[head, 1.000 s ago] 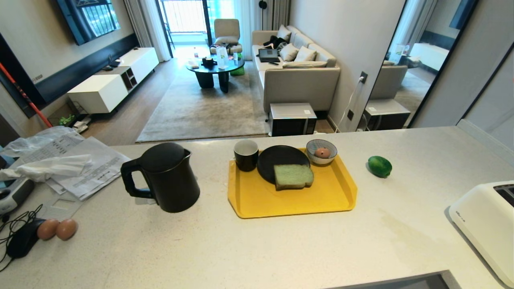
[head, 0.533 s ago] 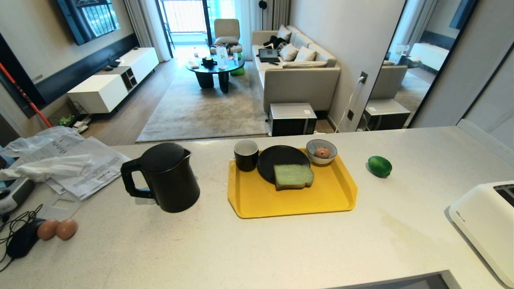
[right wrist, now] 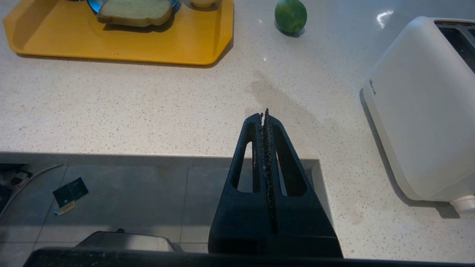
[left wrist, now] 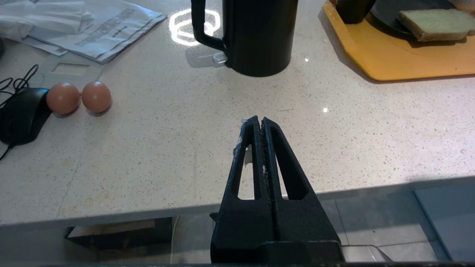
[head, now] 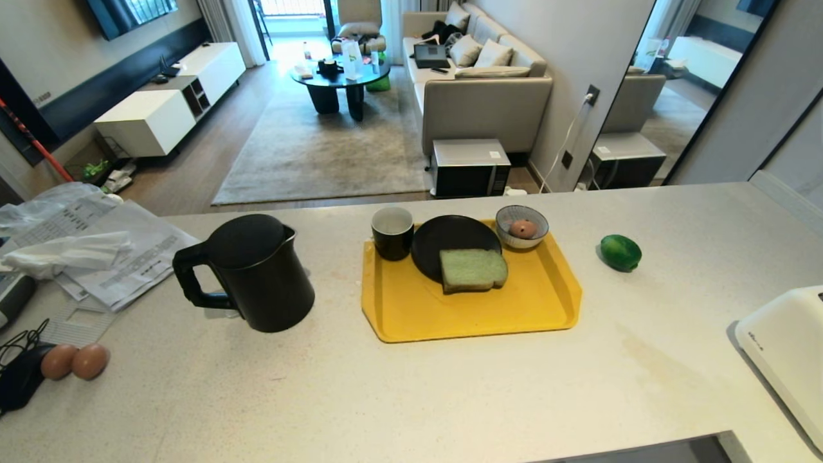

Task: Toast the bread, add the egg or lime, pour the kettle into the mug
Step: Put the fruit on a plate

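Both fingers [left wrist: 256,129] pressed together, bread [head: 473,270] well beyond them.

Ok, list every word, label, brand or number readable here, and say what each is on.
No text here can be read.
Papers: lines of small print, too small to read.
Toaster: a small dark mark on its side, illegible.
Microwave: a white sticker, too small to read.
Kettle, mug, tray: no markings visible.

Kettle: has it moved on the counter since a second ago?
No. The kettle keeps its spacing from the yellow tray; the whole head view shifted, so the camera moved.
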Controlling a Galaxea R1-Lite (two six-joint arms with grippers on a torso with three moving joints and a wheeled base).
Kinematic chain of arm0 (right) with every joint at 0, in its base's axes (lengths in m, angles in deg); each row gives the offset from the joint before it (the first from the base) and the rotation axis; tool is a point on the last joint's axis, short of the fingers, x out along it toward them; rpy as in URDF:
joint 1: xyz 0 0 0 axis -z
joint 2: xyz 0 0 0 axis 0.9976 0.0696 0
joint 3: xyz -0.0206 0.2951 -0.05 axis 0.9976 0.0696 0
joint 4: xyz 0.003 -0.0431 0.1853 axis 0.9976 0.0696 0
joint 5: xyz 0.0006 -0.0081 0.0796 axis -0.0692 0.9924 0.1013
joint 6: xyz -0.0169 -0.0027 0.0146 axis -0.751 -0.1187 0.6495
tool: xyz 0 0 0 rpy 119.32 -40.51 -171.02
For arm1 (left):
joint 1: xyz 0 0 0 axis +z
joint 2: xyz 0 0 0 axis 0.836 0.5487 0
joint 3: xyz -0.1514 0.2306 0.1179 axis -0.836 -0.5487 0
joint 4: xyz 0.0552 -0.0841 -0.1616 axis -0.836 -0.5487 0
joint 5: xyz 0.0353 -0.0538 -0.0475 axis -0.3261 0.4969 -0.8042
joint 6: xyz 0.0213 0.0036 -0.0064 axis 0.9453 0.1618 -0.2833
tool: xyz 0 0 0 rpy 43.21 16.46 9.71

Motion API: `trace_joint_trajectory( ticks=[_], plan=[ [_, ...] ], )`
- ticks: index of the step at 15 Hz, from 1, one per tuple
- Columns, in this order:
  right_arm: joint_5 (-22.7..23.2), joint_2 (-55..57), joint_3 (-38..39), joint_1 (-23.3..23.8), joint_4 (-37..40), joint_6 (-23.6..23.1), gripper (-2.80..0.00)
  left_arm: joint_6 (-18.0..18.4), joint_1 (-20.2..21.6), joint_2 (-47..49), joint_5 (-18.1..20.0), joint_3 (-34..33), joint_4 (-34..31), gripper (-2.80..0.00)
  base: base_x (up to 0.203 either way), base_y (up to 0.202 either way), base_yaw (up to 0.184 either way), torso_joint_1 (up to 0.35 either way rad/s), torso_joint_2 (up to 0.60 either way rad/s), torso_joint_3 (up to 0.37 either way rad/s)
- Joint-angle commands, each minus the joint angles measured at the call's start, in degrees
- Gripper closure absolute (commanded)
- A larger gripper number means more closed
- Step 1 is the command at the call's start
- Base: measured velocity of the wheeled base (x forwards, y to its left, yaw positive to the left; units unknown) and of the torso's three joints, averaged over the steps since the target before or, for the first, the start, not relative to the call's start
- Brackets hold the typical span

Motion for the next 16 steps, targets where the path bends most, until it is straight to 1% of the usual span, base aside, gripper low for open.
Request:
trace_joint_trajectory(
  ticks=[1, 6, 16],
  plan=[
    [0.03, 0.05, 0.00, 0.02, -0.05, -0.03, 0.00, 0.00, 0.00, 0.05, -0.03, 0.01, 0.00, 0.00, 0.000, 0.000, 0.000, 0.007, 0.01, -0.198],
    [0.03, 0.05, 0.00, 0.02, -0.05, 0.06, 0.00, -0.09, 0.00, 0.05, -0.03, -0.05, 0.02, 0.00, 0.000, 0.000, 0.000, 0.005, 0.00, -0.168],
    [0.03, 0.05, 0.00, 0.02, -0.05, 0.24, 0.00, -0.09, 0.00, 0.05, -0.03, 0.01, 0.02, 0.00, 0.000, 0.000, 0.000, 0.000, 0.00, -0.005]
  ],
)
